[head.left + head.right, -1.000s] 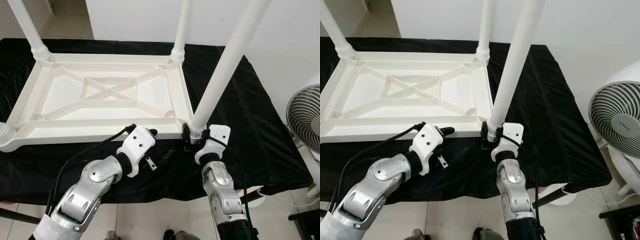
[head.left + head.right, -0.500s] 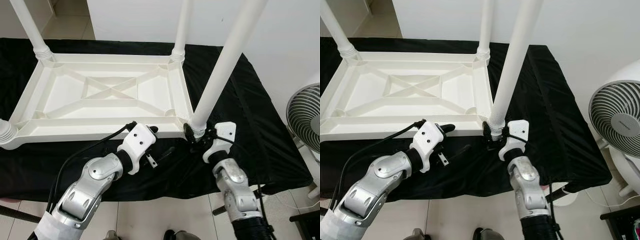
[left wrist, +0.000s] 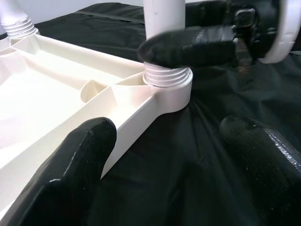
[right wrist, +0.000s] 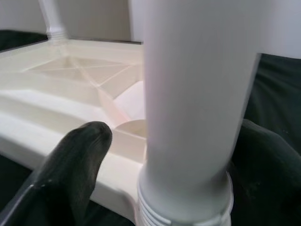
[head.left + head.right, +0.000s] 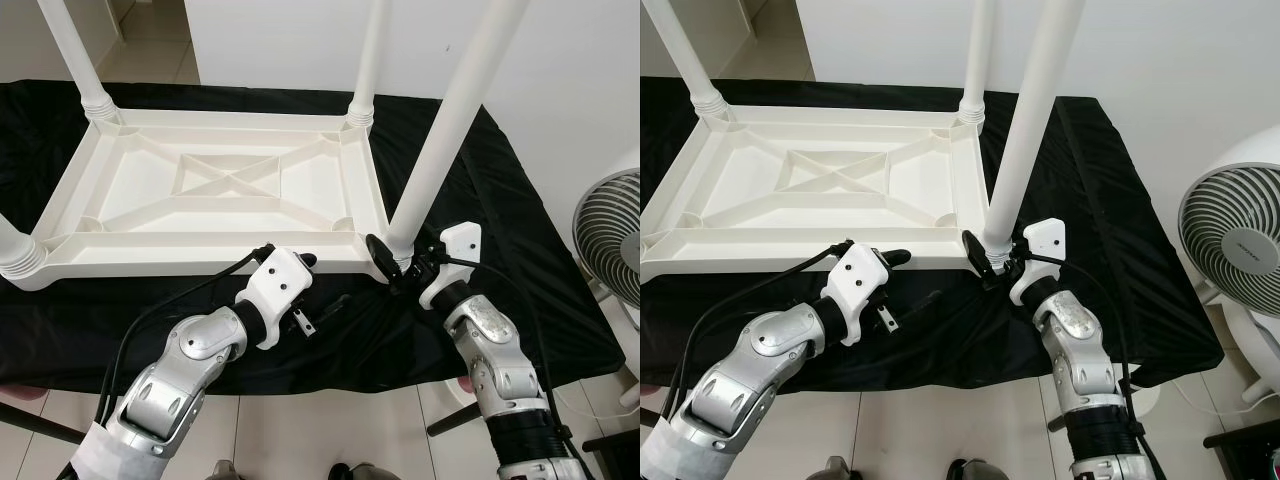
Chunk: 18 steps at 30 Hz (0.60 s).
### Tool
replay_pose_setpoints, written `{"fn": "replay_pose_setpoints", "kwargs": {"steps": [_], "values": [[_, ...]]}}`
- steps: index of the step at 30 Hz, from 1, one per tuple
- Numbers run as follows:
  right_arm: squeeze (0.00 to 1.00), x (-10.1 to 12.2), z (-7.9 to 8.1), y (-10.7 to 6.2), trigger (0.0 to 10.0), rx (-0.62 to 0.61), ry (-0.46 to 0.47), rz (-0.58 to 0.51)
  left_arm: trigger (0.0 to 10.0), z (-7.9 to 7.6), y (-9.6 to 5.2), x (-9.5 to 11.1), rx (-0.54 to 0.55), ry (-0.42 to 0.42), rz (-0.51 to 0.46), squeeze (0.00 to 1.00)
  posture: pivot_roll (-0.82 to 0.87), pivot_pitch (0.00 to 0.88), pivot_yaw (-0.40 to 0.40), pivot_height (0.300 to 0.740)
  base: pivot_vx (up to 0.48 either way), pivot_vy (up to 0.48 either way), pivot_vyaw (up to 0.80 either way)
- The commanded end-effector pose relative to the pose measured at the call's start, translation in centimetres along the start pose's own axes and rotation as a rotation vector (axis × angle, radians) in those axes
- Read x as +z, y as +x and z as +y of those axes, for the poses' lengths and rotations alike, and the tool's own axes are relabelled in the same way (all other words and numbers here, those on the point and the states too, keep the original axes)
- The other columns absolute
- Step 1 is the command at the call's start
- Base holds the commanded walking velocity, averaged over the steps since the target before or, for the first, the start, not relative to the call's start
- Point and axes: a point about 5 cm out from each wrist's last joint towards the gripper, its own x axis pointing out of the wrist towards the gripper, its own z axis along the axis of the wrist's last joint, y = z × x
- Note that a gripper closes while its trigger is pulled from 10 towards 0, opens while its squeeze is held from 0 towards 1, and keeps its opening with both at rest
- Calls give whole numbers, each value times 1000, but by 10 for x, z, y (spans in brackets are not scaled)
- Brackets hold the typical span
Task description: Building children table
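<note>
Children's table [image 5: 230, 190], inverted on black-draped tabletop [image 5: 500, 200]: four legs seated. Right tool [image 5: 392, 268] pinching near-right leg [image 5: 440, 130] at socket; final tightening apparently remains. Left tool [image 3: 169, 155] spread, beside frame.

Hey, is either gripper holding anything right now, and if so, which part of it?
The right gripper grips the near-right table leg at its base, above the threaded socket. The left gripper holds nothing.

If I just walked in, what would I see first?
A big white upside-down table lies on a black cloth, its legs pointing up. The right gripper clamps the base of the nearest leg at the near right corner, while the left gripper rests open at the table's front edge.
</note>
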Motion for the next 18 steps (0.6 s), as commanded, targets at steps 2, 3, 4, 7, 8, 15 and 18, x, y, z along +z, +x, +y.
{"fn": "replay_pose_setpoints", "kwargs": {"steps": [2, 3, 4, 7, 8, 15, 18], "values": [[0, -2, -3, 5, 10000, 41, -35, 14, 10000, -5, 2, -1, -52, 3, 1, 0, 107, 73, -44, 740, 0, 0, 0], [0, -4, -5, 9, 10000, 62, -49, 24, 10000, -7, 4, -1, -53, -6, 1, 0, 110, 74, -45, 740, 0, 0, 0], [0, -5, -7, 12, 10000, 76, -55, 30, 10000, -7, 5, 0, -54, -12, 0, 0, 110, 74, -45, 740, 0, 0, 0], [0, -5, -9, 17, 10000, 98, -61, 34, 10000, -8, 6, 0, -54, -18, -1, 0, 116, 75, -46, 740, 0, 0, 0], [0, -4, -10, 19, 10000, 110, -65, 36, 10000, -9, 6, 0, -55, -18, -1, 0, 122, 75, -48, 740, 0, 0, 0], [0, -5, -16, 26, 9020, 146, -77, 52, 10000, -9, 4, 0, -47, -29, 6, 0, 127, 79, -49, 740, 0, 0, 0], [0, -6, -18, 27, 5725, 158, -83, 53, 10000, -9, 4, 0, -46, -36, 7, 0, 128, 82, -50, 740, 0, 0, 0]]}}
